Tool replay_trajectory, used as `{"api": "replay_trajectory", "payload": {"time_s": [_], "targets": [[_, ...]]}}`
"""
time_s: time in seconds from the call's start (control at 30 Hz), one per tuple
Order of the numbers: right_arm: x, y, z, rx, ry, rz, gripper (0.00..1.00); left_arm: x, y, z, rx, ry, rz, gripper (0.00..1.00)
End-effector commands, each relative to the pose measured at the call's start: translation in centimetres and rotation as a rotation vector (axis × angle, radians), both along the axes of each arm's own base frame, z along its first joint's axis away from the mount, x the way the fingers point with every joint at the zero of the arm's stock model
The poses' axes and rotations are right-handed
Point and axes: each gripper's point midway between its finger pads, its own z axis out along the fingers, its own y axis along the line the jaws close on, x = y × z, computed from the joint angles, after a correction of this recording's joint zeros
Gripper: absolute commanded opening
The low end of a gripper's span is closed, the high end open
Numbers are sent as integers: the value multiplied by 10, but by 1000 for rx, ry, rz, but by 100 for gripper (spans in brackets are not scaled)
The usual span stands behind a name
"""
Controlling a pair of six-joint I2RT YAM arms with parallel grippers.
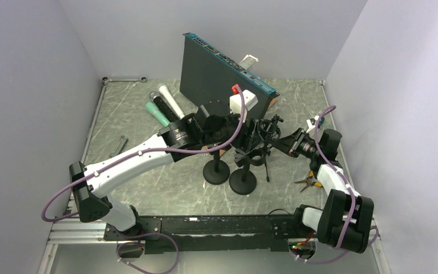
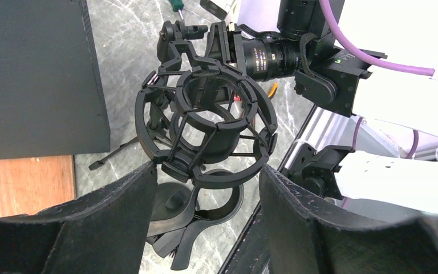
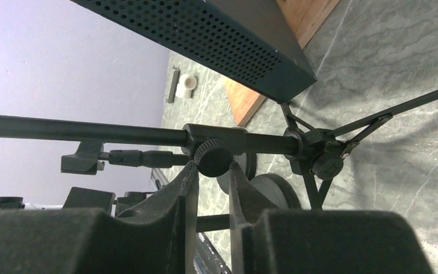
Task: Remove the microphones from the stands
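Left fingers [image 2: 120, 217] are spread wide with the shock mount [image 2: 219, 145] sitting right between the tips. Its rim is just about touching both pads, and I can't tell if they're actually squeezing it. Right fingers [image 3: 171, 211] are nearly together and look pinched on the little knob [image 3: 213, 158] at their tips. That knob sits on the rod [image 3: 91, 131] of the stand [image 3: 313, 149], which runs across just beyond them. Progress-wise I'd say barely started: both arms are on the stand hardware and nothing is off it. Weird bit: from the left wrist camera the mount's cage looks hollow. You can see the table [image 2: 131, 51] through the ring, and I honestly can't spot a microphone in it. Just below the left fingertips there's an empty-looking clip [image 2: 205, 214]. The only microphones [image 1: 165, 108] I can see are lying flat on the table, well beyond the left fingers and off to their left. One's green, one white, one black, side by side. No idea if the task's mic is one of them.
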Motion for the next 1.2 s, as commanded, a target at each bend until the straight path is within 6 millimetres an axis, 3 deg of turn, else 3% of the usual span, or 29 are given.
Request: {"api": "replay_trajectory", "payload": {"time_s": [0.0,0.1,0.27,0.4,0.43,0.5,0.53,0.67,0.83,1.0,1.17], "targets": [[-1,-1,12,-31,-101,20,15,-3,6,18,-32,-45,-5,70],[-2,-7,5,-86,-86,-34,0,-5,6,18,-32,-45,-16,75],[-8,-25,-12,-207,-41,-176,0,-11,4,19,-39,-35,-45,91],[-14,-35,-20,-250,-35,-289,0,-11,5,22,-46,-31,-40,93],[-15,-38,-21,-252,-17,-311,5,-11,7,24,-53,-31,-36,93],[-10,-37,-12,-227,-24,-310,28,-14,9,30,-80,-33,-41,94],[-7,-34,-5,-203,-35,-284,34,-17,10,33,-95,-34,-48,94],[6,-24,17,-153,-58,-167,49,-26,18,45,-118,-37,-68,96],[6,-23,37,-259,-212,-116,69,-40,31,60,-170,-50,-107,99],[11,-1,64,-394,-472,-64,77,-48,30,69,-216,-46,-138,99],[28,7,78,-432,-563,-60,74,-50,36,70,-221,-47,-130,99]]}}
